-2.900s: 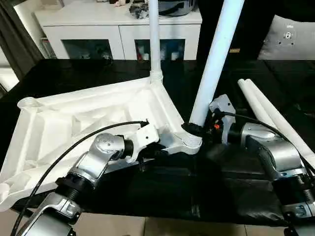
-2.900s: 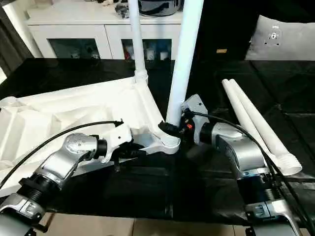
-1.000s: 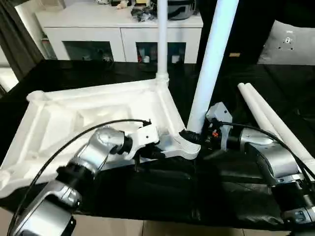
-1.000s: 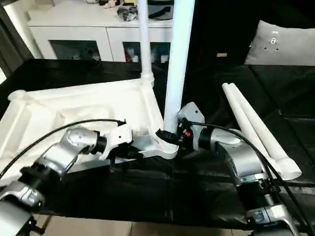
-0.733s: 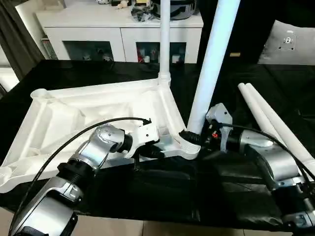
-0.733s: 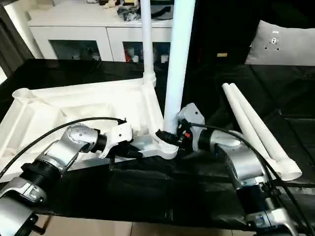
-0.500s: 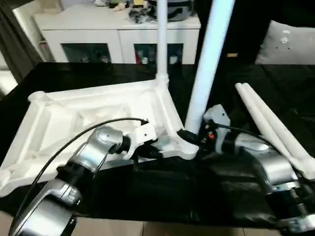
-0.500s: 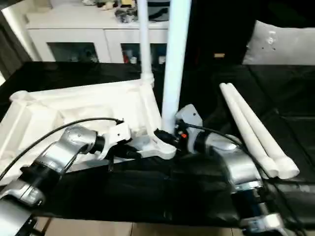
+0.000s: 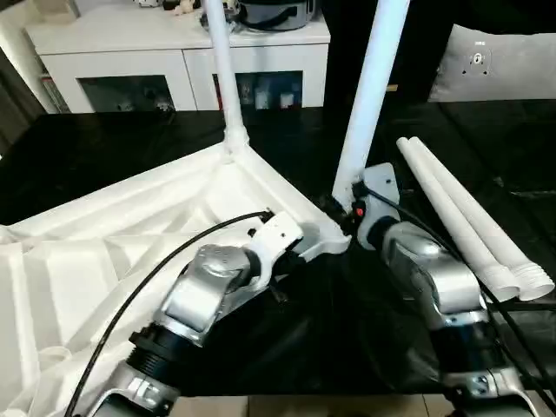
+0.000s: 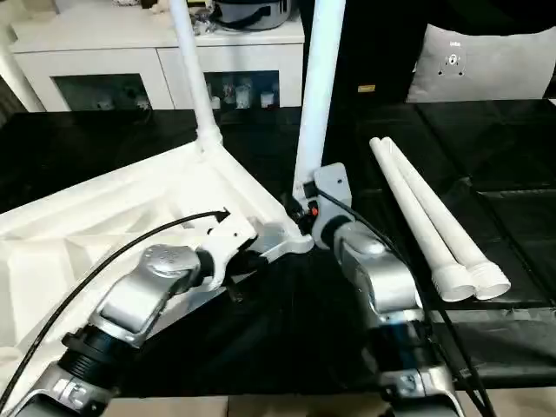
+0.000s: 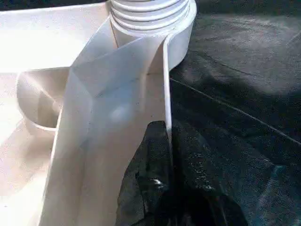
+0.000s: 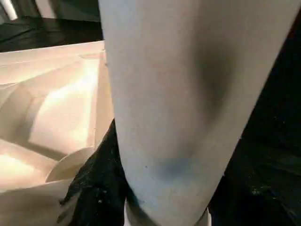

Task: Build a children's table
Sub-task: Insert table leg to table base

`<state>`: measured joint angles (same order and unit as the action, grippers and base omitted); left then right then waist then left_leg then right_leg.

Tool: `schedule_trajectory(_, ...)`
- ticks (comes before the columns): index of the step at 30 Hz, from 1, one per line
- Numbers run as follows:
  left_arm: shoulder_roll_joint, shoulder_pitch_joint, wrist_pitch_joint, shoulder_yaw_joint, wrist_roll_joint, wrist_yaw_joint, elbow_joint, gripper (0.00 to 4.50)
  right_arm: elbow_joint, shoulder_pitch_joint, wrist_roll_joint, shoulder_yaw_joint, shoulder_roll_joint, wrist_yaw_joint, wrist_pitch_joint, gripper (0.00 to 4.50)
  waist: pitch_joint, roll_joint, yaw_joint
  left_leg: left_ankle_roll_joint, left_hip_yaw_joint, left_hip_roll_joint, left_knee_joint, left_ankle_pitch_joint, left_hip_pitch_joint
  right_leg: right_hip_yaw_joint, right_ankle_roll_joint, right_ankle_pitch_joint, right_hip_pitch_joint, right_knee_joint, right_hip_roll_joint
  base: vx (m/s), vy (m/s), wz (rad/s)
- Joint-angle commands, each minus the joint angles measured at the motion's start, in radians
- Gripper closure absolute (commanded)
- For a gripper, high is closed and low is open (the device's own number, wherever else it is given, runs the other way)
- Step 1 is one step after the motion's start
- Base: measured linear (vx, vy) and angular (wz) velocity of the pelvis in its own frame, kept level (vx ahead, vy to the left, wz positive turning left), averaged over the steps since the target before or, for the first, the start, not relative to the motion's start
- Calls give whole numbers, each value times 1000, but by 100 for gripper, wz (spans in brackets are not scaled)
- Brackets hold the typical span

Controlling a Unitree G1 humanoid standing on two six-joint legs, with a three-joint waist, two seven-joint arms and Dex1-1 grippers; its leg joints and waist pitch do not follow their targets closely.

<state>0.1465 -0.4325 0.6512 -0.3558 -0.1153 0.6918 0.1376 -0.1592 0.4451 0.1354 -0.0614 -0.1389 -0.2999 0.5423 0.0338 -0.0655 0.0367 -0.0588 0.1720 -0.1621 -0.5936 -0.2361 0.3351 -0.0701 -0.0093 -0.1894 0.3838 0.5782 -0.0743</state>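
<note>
The white table top (image 9: 130, 234) lies upside down on the black surface, ribs up. One leg (image 9: 224, 78) stands screwed into its far corner socket. A second leg (image 9: 369, 95) stands upright in the near right corner socket (image 11: 148, 14). My right gripper (image 9: 341, 211) is shut around that leg's base, one black finger (image 12: 94, 188) showing beside it. My left gripper (image 9: 282, 261) is shut on the top's rim (image 11: 165, 84) just short of that socket. Two loose legs (image 9: 465, 217) lie side by side on the right.
A white cabinet (image 9: 174, 52) with glass doors stands behind the black work surface (image 9: 347, 347). A grey cushion (image 9: 495, 61) rests at the back right. The surface's front edge runs close under my forearms.
The view has shifted. The table top has swung round, its left end now nearer to me and the far leg further left. Both grippers keep their holds.
</note>
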Motion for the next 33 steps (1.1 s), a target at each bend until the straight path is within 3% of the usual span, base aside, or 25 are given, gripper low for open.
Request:
schedule_trajectory(1,-11,-18,-7,-35,15,18,-80,450,-131,-47,-19,-16,10,38,112,262,-32,8,-7,43,-31,-59,88,-235,22,52,-186,-366,-37,-84,-76,0,0,0)
schedule_trajectory(2,-4,-13,4,-34,17,15,-93,450,-131,-46,-18,-15,12,42,113,262,-31,7,-5,44,-30,-59,88,-237,22,52,-184,-370,-36,-85,-75,0,0,0)
schedule_trajectory(4,0,-4,26,-33,20,2,-115,450,-139,-41,-23,-12,14,46,106,262,-31,15,-3,43,-31,-60,89,-236,23,52,-183,-373,-36,-84,-75,0,0,0)
schedule_trajectory(6,0,-2,32,-33,20,-2,-119,450,-142,-39,-26,-13,14,46,102,262,-30,12,0,41,-32,-60,89,-236,23,52,-187,-368,-36,-84,-75,0,0,0)
schedule_trajectory(8,1,4,25,-32,13,-8,-122,450,-157,-30,-25,-11,15,36,80,206,-30,14,3,42,-32,-59,89,-239,24,51,-189,-368,-37,-83,-75,0,0,0)
schedule_trajectory(10,5,6,23,-27,7,-10,-123,450,-169,-24,-23,-11,13,26,64,192,-31,16,8,41,-32,-59,87,-251,21,52,-191,-384,-34,-86,-77,0,0,0)
schedule_trajectory(11,9,4,22,-22,9,-10,-120,450,-170,-23,-22,-11,10,20,59,183,-31,15,5,40,-31,-60,86,-248,19,53,-196,-382,-33,-86,-78,0,0,0)
schedule_trajectory(13,15,1,18,-19,11,-7,-116,450,-168,-25,-22,-11,6,16,57,170,-37,13,0,52,-30,-60,83,-177,26,53,-215,-270,-40,-75,-75,0,0,0)
schedule_trajectory(15,26,-4,10,-19,10,-3,-108,450,-160,-29,-24,-16,-2,7,51,147,-39,14,-2,63,-29,-60,80,-144,27,52,-227,-218,-43,-69,-75,0,0,0)
schedule_trajectory(18,52,-22,-14,-2,15,5,-73,450,-109,-49,-19,-21,-24,-22,55,112,-51,14,-9,103,-25,-58,65,-34,32,52,-264,-69,-51,-51,-76,0,0,0)
schedule_trajectory(19,54,-23,-18,-1,16,6,-68,450,-101,-52,-18,-22,-27,-27,57,102,-51,14,-16,120,-23,-57,62,-4,31,51,-275,-27,-48,-48,-75,0,0,0)
schedule_trajectory(22,75,-41,-62,18,19,10,-26,450,-16,-89,7,-29,-59,-85,75,87,-49,16,-30,148,-22,-58,60,11,31,50,-282,-11,-49,-46,-74,0,0,0)
schedule_trajectory(23,85,-51,-85,31,26,19,-2,450,46,-117,30,-27,-84,-124,91,78,-49,12,-36,156,-21,-57,59,10,28,50,-278,-21,-48,-47,-72,0,0,0)
schedule_trajectory(25,99,-61,-122,35,39,47,24,450,109,-150,53,-24,-125,-173,94,58,-49,14,-49,159,-21,-61,59,10,26,50,-265,-35,-47,-46,-72,0,0,0)
schedule_trajectory(27,99,-61,-122,35,39,47,24,450,109,-150,53,-24,-125,-173,94,51,-50,14,-49,156,-22,-62,59,14,26,50,-271,-29,-48,-43,-74,0,0,0)
schedule_trajectory(29,125,-69,-182,13,47,105,59,450,146,-179,79,-12,-178,-251,55,20,-54,12,-53,162,-21,-61,53,32,24,49,-279,-8,-47,-41,-74,0,0,0)
schedule_trajectory(33,170,-85,-282,-30,55,209,127,450,154,-200,97,13,-265,-372,-37,7,-54,11,-60,190,-21,-61,47,53,27,49,-287,26,-46,-34,-76,0,0,0)
